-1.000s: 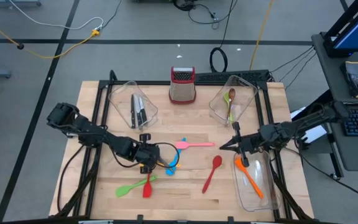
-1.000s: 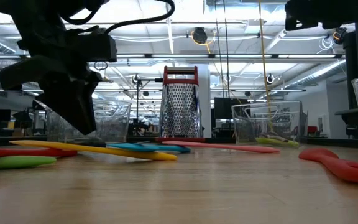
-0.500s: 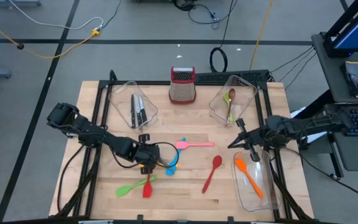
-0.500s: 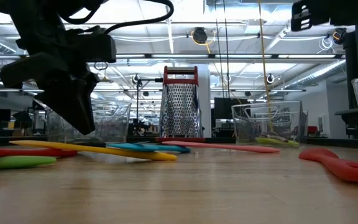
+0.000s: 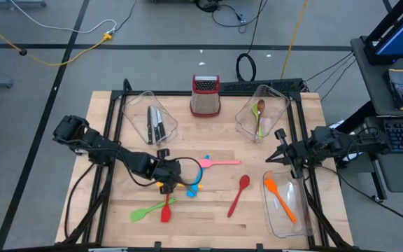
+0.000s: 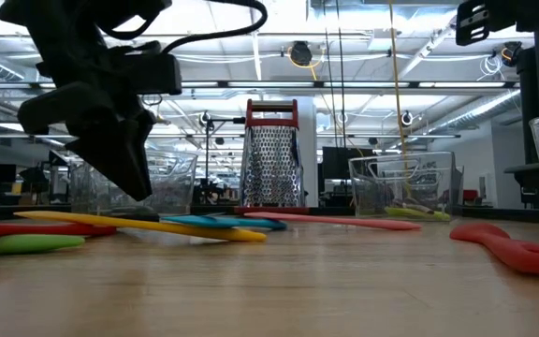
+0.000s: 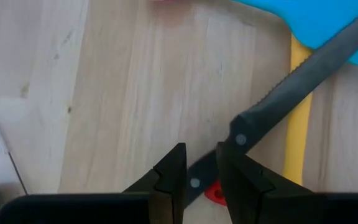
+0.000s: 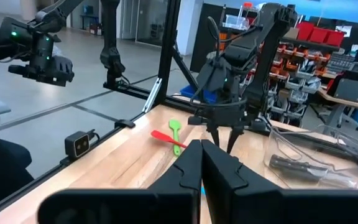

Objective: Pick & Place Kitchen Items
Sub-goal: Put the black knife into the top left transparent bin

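My left gripper [image 5: 168, 182] is low over the table's middle left, shut on a black-handled knife [image 7: 291, 81] among a yellow spatula [image 7: 298, 124] and a blue spatula [image 7: 328, 25]. The gripper hides the knife's handle in the high view. Loose on the wood lie a pink spatula [image 5: 219, 162], a red spoon [image 5: 239, 194], and a green spatula [image 5: 145, 212] crossed by a red spatula [image 5: 166, 210]. My right gripper [image 5: 278, 150] is shut and empty, raised at the table's right edge. My left gripper pinches the knife's black handle [image 7: 199, 180] between its two fingers, at the riveted stretch back from the blade. The fingers slant down from above and lie across the handle. The serrated blade [image 7: 316, 68] runs over the yellow spatula's handle and the blue spatula.
A clear bin [image 5: 133, 112] at the far left holds knives. A far-right bin [image 5: 275, 105] holds spoons, and a near-right bin [image 5: 296, 217] holds an orange spatula [image 5: 280, 199]. A metal grater [image 5: 206, 96] stands at the far edge. Bare wood lies along the near edge.
My right gripper, shut all the while, has drawn back from over the near-right bin toward the table's right edge and risen a little.
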Action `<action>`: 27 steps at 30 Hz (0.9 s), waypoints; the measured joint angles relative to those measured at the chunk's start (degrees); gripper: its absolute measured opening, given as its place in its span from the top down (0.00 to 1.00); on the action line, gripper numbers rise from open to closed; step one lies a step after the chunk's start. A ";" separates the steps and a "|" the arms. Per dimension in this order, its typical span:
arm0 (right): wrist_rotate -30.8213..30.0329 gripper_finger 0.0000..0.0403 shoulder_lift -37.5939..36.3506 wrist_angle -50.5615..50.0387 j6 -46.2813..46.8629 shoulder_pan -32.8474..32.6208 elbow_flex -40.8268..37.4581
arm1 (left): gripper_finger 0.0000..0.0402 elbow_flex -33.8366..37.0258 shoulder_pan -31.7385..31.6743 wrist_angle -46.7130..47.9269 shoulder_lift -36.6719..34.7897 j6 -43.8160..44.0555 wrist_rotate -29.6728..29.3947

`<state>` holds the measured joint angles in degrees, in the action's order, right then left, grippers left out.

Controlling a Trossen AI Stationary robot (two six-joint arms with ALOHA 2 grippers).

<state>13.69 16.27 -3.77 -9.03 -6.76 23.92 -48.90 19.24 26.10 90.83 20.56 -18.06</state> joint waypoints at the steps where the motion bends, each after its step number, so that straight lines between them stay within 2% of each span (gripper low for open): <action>1: 0.00 1.00 0.00 0.02 -0.02 -0.01 0.00 | 0.77 0.00 -0.04 -0.28 0.00 -0.81 0.00; 9: -0.04 1.00 0.00 0.02 -0.39 -0.02 0.00 | 0.77 0.00 0.00 0.16 0.00 -2.89 3.51; 27: -0.07 1.00 0.00 0.02 -0.58 -0.02 0.00 | 0.77 0.00 -0.02 0.40 0.00 -2.42 3.17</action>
<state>13.63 16.27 -3.75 -9.61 -6.79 23.92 -48.90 19.22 26.50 90.83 18.14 -14.90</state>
